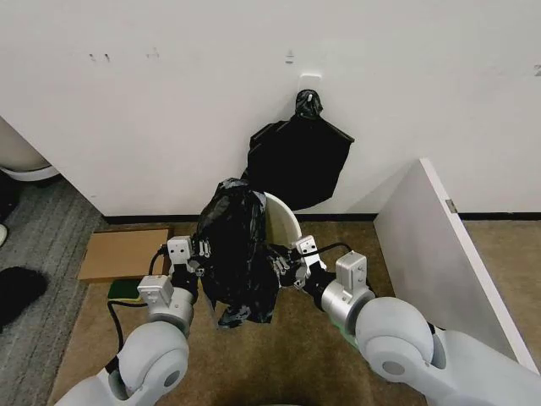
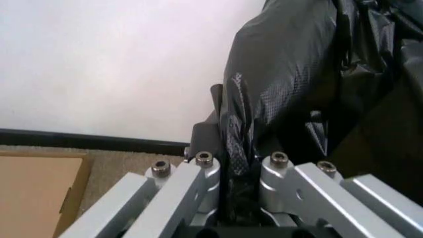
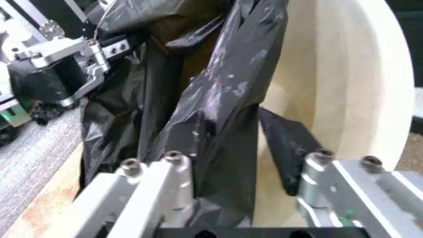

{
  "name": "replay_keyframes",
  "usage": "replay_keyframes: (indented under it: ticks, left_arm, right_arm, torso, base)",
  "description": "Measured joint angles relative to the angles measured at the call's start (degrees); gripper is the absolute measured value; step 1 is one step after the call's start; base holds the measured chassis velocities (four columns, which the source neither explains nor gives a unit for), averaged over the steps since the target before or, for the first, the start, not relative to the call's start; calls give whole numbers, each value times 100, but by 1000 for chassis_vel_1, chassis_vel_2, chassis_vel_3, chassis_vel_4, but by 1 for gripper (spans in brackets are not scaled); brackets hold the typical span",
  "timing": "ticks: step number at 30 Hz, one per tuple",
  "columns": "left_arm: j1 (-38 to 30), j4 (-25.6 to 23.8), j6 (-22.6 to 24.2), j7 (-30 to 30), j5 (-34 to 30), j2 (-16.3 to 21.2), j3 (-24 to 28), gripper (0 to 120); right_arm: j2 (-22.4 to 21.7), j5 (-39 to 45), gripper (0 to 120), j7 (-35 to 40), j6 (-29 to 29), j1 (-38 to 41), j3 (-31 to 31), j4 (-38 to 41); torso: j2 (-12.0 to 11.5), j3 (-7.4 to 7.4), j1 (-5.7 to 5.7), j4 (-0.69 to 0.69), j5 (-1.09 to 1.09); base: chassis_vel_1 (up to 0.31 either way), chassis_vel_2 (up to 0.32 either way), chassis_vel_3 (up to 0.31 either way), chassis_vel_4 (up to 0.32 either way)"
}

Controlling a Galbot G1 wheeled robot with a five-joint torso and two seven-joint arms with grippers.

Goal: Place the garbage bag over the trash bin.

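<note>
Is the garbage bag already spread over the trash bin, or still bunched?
Still bunched. The garbage bag hangs crumpled between the left gripper and right gripper; the trash bin rim shows uncovered behind it.

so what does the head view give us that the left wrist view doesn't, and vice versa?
Head view only: the trash bin, its white rim beside the bag; the right gripper at the bag's right side; a second black bag hanging on the wall; a white panel at right.
Left wrist view only: a close look at the left gripper, jaws pinched on a fold of plastic.
Both: the garbage bag, the left gripper, the cardboard on the carpet, the white wall.
</note>
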Motion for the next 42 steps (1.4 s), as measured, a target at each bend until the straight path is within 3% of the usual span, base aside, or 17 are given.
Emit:
replay_keyframes:
  ticks: [5,19,42]
  left_arm:
    - [21,-23,-4,12,0,3,-1,4]
    - [50,-53,-20,47,-6,25,-5,4]
    - [591,-155,-400,245,-271,-29,-337,4]
  right_arm:
    - [101,196,47,91,-33,31,-9,-37]
    - [163,216,0,242,52,13,-35,-161]
    - [-190,-888,0,292,542,-263,258,-403]
  torso:
    - [0,0,0,1,0]
    - [0,0,0,0,0]
    - [0,0,0,0,0]
  base:
    - [0,0,0,0]
    - [0,0,0,0]
    - [0,0,0,0]
